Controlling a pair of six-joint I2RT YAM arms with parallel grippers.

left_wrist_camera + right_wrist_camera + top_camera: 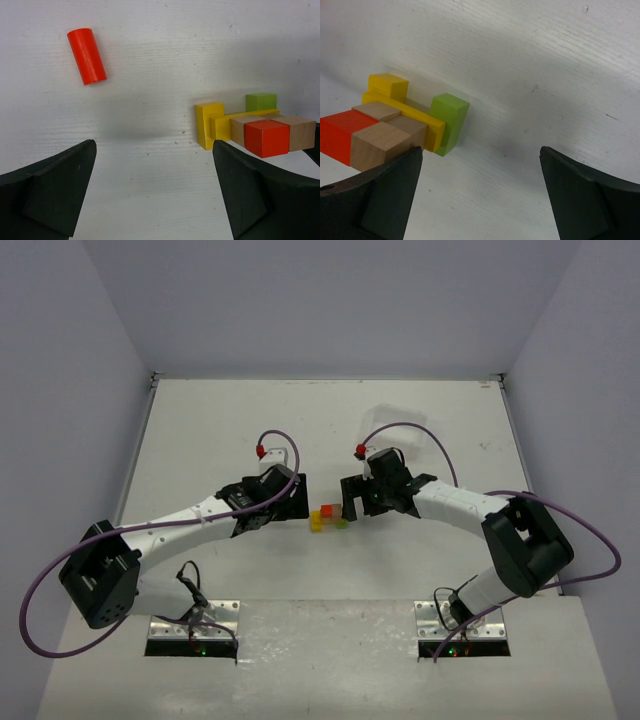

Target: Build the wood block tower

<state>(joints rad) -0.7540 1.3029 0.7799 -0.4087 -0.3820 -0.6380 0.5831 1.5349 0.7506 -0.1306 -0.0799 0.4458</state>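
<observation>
Arms reach from the near desk [200,420] edge, left end effector [298,502] and right end effector [350,502] both released and empty, flanking the part-built wood block tower [327,519] mid-desk, presumably clearing it before fetching the loose red cylinder [87,56] beyond.

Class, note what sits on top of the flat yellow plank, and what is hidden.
Plain brown blocks and a red block rest on the yellow plank. What lies beneath it is covered and cannot be seen.
</observation>
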